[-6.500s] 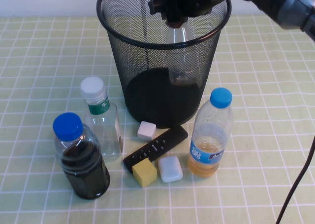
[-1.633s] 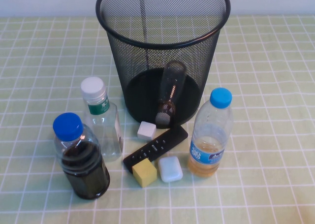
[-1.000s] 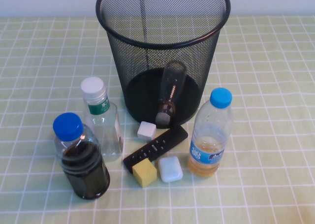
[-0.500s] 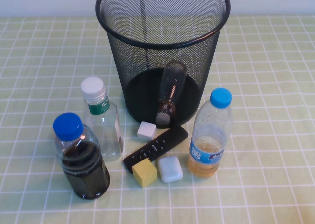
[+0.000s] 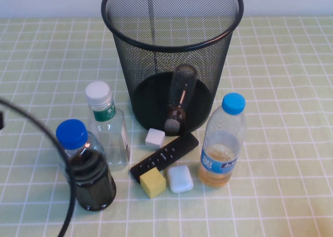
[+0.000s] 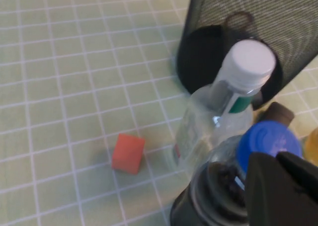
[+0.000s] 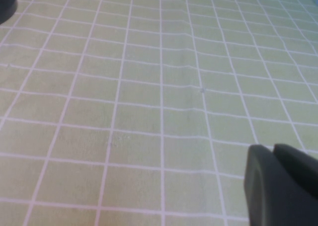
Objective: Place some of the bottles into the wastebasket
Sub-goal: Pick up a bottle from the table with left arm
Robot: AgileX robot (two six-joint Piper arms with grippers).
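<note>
Wastebasket [image 5: 156, 65] is black wire mesh, matt, with a smooth thick rim and a solid dark base; small bottle [image 5: 179, 99] lying inside looks like clear plastic, hard to be sure through the mesh; tall bottle [image 5: 107, 127] is clear glossy plastic with a ribbed white cap and a green paper-like neck label; worktop [image 5: 281, 80] carries a matt, slightly creased green checked cloth; left hand [image 6: 283, 191] over the bottles and right hand [image 7: 280, 184] above bare cloth both show smooth matt black plastic; black cable [image 5: 52, 143] has a smooth dull sheath.
</note>
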